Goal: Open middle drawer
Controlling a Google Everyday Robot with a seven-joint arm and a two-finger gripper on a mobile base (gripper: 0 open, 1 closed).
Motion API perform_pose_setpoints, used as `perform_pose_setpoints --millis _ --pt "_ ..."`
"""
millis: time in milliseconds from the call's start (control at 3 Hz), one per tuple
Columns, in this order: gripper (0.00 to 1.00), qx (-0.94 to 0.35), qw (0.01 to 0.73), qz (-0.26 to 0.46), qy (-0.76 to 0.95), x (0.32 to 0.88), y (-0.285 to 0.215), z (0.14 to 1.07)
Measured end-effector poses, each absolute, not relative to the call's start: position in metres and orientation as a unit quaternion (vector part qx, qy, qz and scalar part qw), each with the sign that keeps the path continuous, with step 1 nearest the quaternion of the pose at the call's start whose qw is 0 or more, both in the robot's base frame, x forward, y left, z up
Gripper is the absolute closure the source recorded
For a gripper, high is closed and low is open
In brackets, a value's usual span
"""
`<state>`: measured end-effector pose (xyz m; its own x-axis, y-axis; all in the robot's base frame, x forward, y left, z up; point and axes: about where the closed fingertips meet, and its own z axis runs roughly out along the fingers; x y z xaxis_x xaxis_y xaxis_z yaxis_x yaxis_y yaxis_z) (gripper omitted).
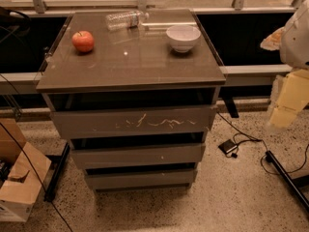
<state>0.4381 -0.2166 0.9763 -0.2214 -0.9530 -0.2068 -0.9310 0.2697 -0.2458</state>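
Your cabinet (pixel 130 62) fills the centre of the frame. The middle drawer (pixel 137 155) lies lower centre, just below the scratched front (pixel 133 122). The gripper (pixel 288 100) hangs at the right edge, well apart from it; it is open.

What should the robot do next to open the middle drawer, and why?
Probably bring the pincer, now at the right edge away from the cabinet, leftward and down toward the middle drawer. That plain front below the scratched drawer has no handle, so its top edge looks like the place to hook.
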Motion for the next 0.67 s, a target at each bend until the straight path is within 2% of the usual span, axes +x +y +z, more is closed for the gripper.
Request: perform_pose_setpoints --millis 667 --pt "0.00 -0.596 0.178 -0.019 0.783 0.442 -0.195 0.958"
